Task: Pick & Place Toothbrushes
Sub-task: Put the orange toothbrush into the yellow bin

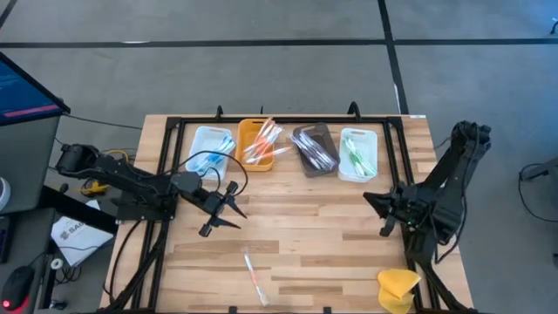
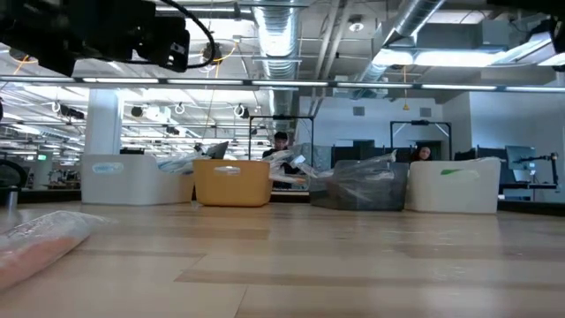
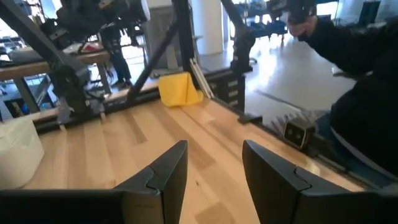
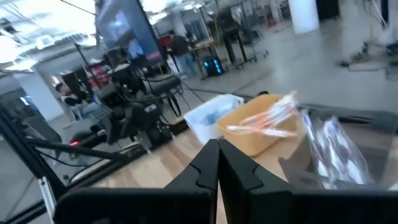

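Note:
One wrapped toothbrush with a pink-orange handle (image 1: 255,275) lies flat on the wooden table near its front edge; it shows blurred at the left in the low view (image 2: 40,243). More toothbrushes lie in the four trays at the far edge: blue ones (image 1: 209,155), orange-white ones (image 1: 264,142), clear ones (image 1: 316,150) and green ones (image 1: 358,155). My left gripper (image 1: 222,212) hovers open left of the table's middle, nothing between its fingers (image 3: 214,174). My right gripper (image 1: 370,199) is shut and empty at the right, pointing toward the trays (image 4: 217,158).
The trays stand in a row: white (image 1: 212,144), orange (image 1: 253,131), dark (image 1: 307,135), white (image 1: 357,139). A yellow sponge-like lump (image 1: 398,288) lies at the near right corner. A black frame (image 1: 283,120) borders the table. People sit in the room beyond (image 2: 281,141).

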Robot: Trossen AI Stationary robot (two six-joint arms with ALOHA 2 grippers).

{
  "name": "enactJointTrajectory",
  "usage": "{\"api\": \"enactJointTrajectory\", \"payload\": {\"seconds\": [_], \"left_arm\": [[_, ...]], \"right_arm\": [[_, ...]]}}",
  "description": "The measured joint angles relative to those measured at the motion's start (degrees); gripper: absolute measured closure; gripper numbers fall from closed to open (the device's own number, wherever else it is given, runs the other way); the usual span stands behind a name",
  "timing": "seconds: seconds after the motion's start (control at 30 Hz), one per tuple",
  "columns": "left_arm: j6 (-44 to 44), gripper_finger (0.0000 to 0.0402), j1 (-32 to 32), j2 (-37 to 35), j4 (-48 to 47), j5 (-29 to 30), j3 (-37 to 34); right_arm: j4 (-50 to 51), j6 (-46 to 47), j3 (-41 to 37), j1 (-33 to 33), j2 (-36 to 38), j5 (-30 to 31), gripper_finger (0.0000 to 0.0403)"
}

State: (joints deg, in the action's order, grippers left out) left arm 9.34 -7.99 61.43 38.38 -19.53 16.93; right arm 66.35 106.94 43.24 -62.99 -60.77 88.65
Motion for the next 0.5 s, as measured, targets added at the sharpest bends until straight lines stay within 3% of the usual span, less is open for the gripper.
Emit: {"api": "enactJointTrajectory", "payload": {"seconds": [0.27, 0.5], "left_arm": [[2.58, 0.0252, 0.02, 5.37, 3.17, 0.26, 0.08], [2.63, 0.0252, 0.02, 6.99, 3.76, 0.5, 1.2]], "right_arm": [[-6.49, 2.16, -7.26, 0.2, -2.55, 1.39, 0.0402], [-9.16, 5.61, -8.65, -1.69, -4.64, 1.39, 0.0403]]}}
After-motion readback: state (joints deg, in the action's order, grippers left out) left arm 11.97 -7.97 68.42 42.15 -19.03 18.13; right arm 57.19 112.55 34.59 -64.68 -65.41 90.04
